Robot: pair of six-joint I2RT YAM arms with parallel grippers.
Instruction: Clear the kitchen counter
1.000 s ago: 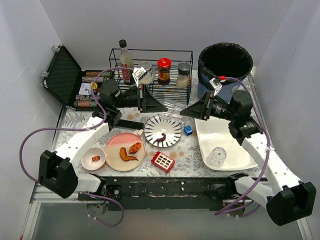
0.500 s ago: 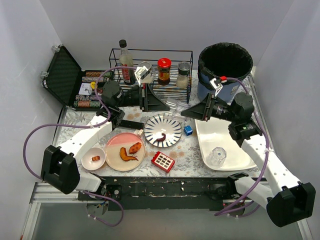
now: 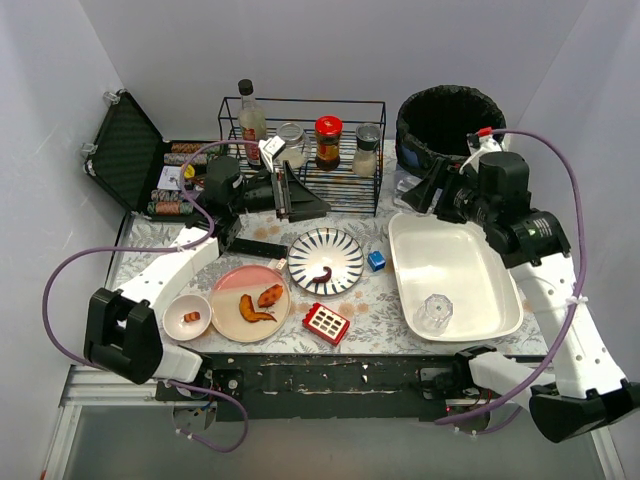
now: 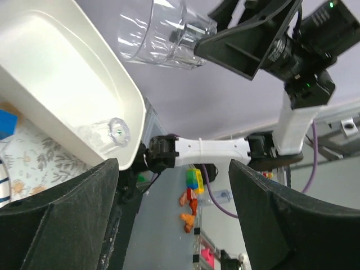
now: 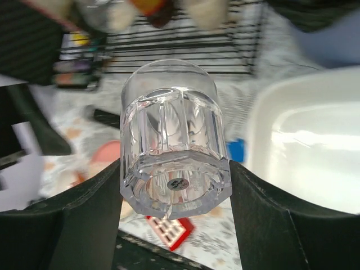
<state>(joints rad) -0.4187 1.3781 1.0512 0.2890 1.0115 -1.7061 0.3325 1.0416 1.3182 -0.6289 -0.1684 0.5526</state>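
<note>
The kitchen counter (image 3: 375,300) is a fern-patterned top carrying dishes and small items. My right gripper (image 5: 175,191) is shut on a clear faceted glass (image 5: 174,163), base toward the camera, held in the air over the far left corner of the white tub (image 3: 455,275). The left wrist view shows the same glass (image 4: 163,34) lying sideways between the right gripper's fingers (image 4: 242,42). My left gripper (image 3: 300,197) stands open and holds nothing, in front of the wire rack (image 3: 310,140). A second glass (image 3: 435,312) stands in the tub.
On the counter are a striped plate (image 3: 325,260) with a food scrap, a pink plate (image 3: 250,290) with food, a small bowl (image 3: 187,316), a red keypad-like item (image 3: 326,322) and a blue cube (image 3: 376,260). A black bin (image 3: 450,120) stands back right, an open black case (image 3: 130,150) back left.
The left gripper opened and let go of the glass, drawing back left. The right gripper closed on the glass and swung it right, toward the tub's far end.
</note>
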